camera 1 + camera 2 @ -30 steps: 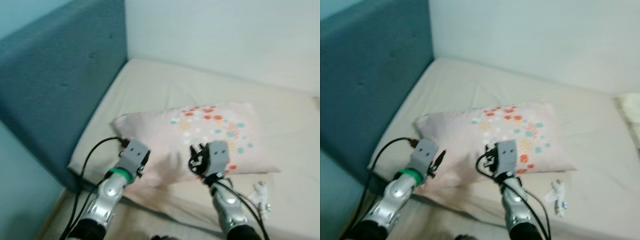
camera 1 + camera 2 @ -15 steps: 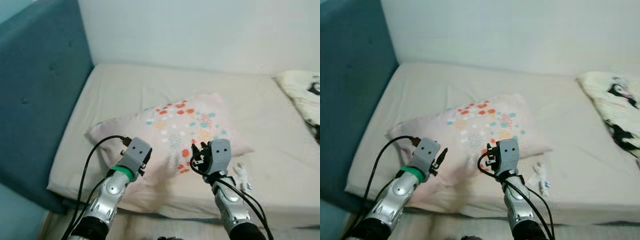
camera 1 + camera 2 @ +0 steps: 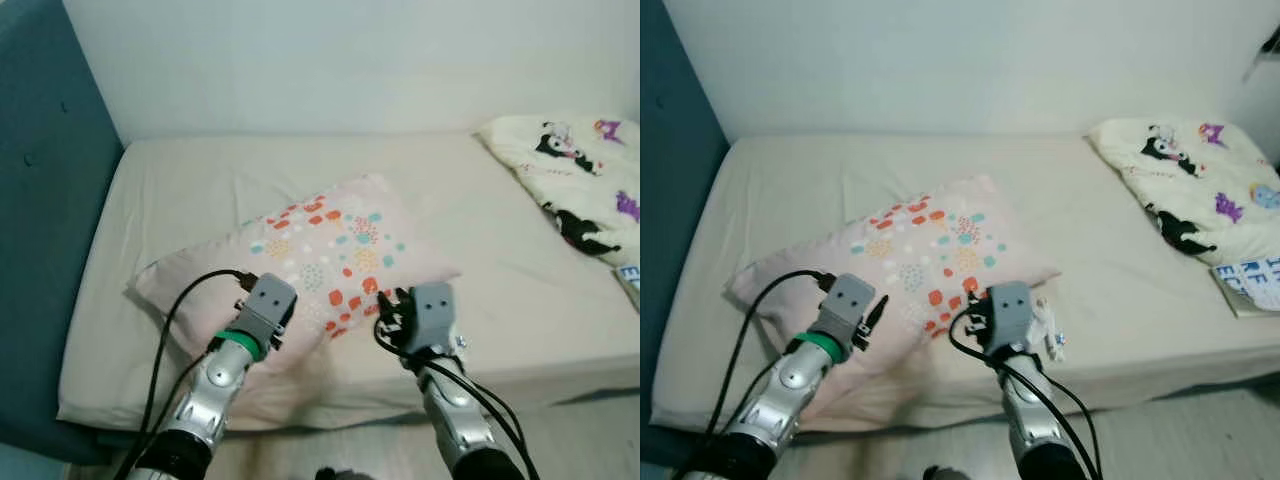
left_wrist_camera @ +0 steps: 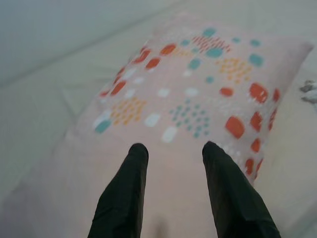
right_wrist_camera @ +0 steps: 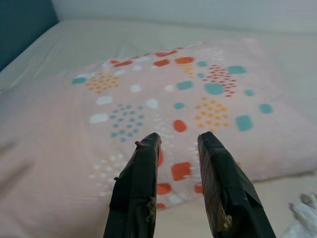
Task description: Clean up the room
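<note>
Beige bed (image 3: 200, 180), pillow (image 3: 300, 270) at centre: both grippers (image 4: 171, 148) (image 5: 178, 141), jaws apart, should clamp opposite pillow edges evenly.

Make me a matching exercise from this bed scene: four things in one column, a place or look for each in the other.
1. pillow
2. cartoon blanket
3. headboard
4. small white item

a. dark teal, on the robot's left
b. pink with coloured spots, mid-bed
c. beside the right claw
d. bunched at the bed's right end

Pairs: 1-b, 2-d, 3-a, 4-c

Teal headboard (image 3: 40, 230) at bed's left, white wall (image 3: 350, 60) behind.
</note>
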`<state>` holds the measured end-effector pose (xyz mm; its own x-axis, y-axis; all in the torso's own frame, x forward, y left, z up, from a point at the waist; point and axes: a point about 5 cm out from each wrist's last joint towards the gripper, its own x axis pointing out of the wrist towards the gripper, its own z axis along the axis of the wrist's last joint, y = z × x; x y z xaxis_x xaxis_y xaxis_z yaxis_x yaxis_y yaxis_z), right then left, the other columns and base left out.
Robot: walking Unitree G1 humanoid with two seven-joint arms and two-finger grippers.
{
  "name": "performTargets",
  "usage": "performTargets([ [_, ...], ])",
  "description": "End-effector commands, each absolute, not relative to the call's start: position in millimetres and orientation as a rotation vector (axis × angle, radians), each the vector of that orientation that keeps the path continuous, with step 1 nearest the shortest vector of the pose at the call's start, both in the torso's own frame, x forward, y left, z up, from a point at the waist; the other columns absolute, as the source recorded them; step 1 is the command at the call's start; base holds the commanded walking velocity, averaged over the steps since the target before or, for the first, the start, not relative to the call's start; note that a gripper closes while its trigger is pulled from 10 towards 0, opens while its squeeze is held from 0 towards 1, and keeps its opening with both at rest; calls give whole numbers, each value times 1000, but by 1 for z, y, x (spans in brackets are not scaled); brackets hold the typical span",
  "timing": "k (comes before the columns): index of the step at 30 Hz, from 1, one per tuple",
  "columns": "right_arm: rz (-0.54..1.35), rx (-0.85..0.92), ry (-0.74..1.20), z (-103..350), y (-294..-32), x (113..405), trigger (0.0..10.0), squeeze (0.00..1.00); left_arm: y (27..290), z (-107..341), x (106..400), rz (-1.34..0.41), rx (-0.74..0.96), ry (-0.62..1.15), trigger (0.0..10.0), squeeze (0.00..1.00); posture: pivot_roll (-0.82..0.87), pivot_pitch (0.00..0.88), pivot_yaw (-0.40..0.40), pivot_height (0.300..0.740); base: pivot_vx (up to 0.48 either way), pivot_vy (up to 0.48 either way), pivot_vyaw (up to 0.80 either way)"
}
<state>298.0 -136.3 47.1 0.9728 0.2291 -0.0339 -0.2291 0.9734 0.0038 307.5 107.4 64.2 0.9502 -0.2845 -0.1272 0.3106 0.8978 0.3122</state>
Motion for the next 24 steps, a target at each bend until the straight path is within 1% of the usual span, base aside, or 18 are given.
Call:
performTargets([
  [1,237,-9,40,46,-136,298,10000,0,112,55,303,-300,340,123,10000,0,16,32,33,740,0,0,769],
  [5,240,0,35,47,-134,299,10000,0,113,54,303,-285,332,131,10000,0,17,34,30,740,0,0,663],
  [14,264,36,31,47,-131,297,10000,0,126,48,301,-204,295,197,10000,0,27,48,15,740,0,0,0],
  [17,280,63,31,46,-128,294,10000,0,133,38,299,-164,260,276,10000,0,28,58,2,740,0,0,0],
  [19,284,69,31,46,-128,294,10000,0,133,36,298,-153,239,295,10000,0,27,57,1,740,0,0,0],
  [23,287,54,45,43,-131,293,10000,0,135,36,298,-123,196,304,10000,0,29,54,-11,740,0,0,0],
  [24,288,46,51,42,-131,293,10000,0,136,36,299,-117,198,301,10000,0,31,54,-16,740,0,0,606],
])
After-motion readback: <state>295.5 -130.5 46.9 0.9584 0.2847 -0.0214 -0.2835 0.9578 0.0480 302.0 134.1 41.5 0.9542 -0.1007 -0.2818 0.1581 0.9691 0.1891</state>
